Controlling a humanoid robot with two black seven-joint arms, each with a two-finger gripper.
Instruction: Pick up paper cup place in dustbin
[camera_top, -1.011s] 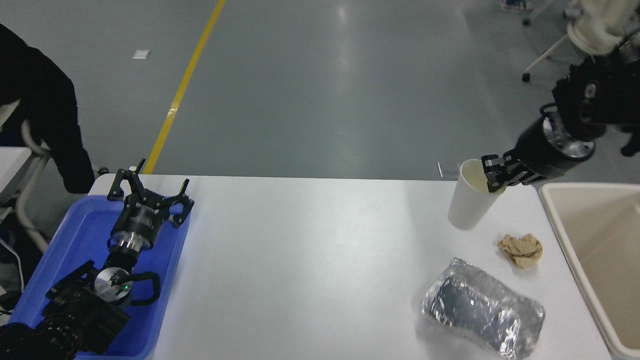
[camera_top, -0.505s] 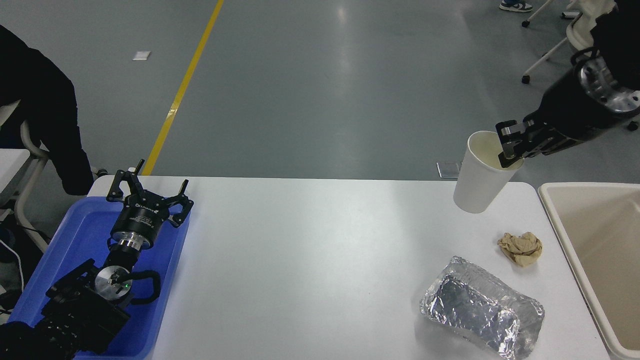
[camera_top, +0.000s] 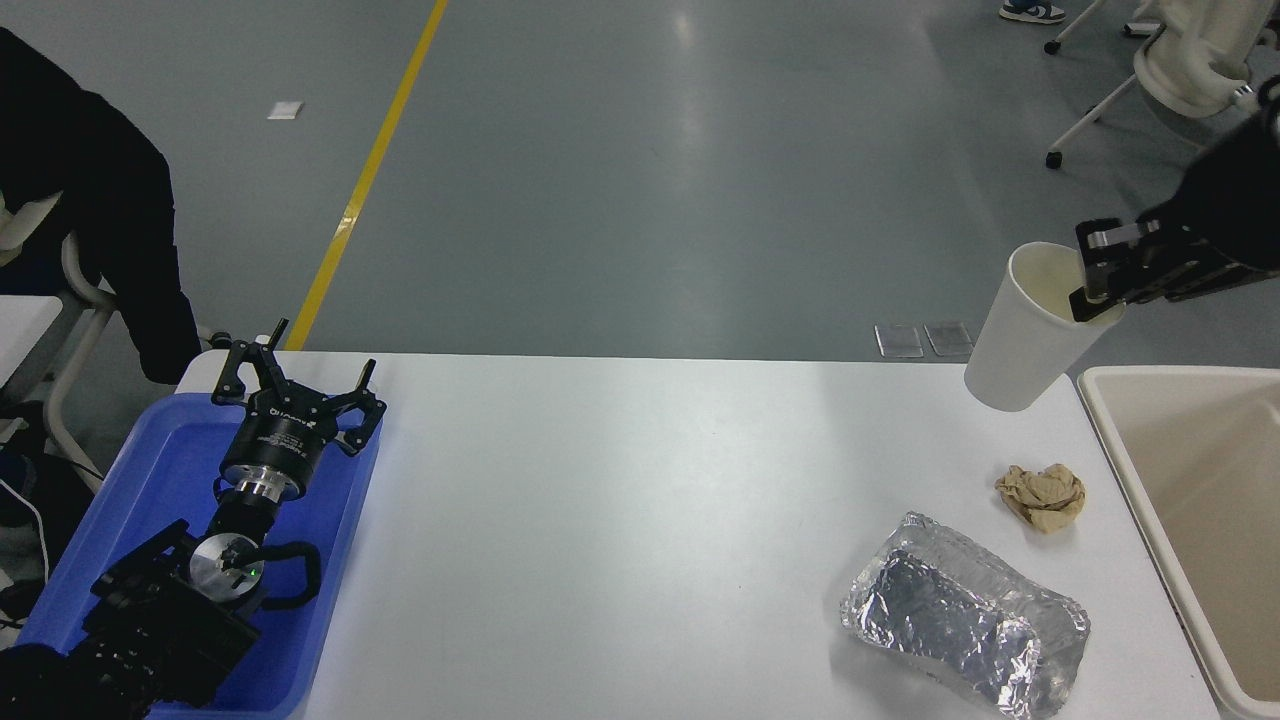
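Note:
The white paper cup (camera_top: 1022, 335) hangs tilted in the air over the table's far right corner, its cream inside facing up and right. My right gripper (camera_top: 1092, 283) is shut on the cup's rim, one finger inside the cup and one outside. The beige dustbin (camera_top: 1120, 440) stands just right of the table, its tan inside open; the cup is close to its far left corner, still outside the rim. My left gripper (camera_top: 295, 385) is parked open over the blue tray at the lower left.
A crumpled brown paper ball (camera_top: 1042, 497) and a crushed foil container (camera_top: 965, 615) lie on the white table (camera_top: 620, 520) below the cup. The blue tray (camera_top: 165, 480) sits at the left edge. A person in black (camera_top: 90, 200) stands at the far left; chair legs (camera_top: 1090, 110) show at the top right.
My right gripper has carried the cup up off the table and to the right, toward the dustbin. The left arm stayed parked.

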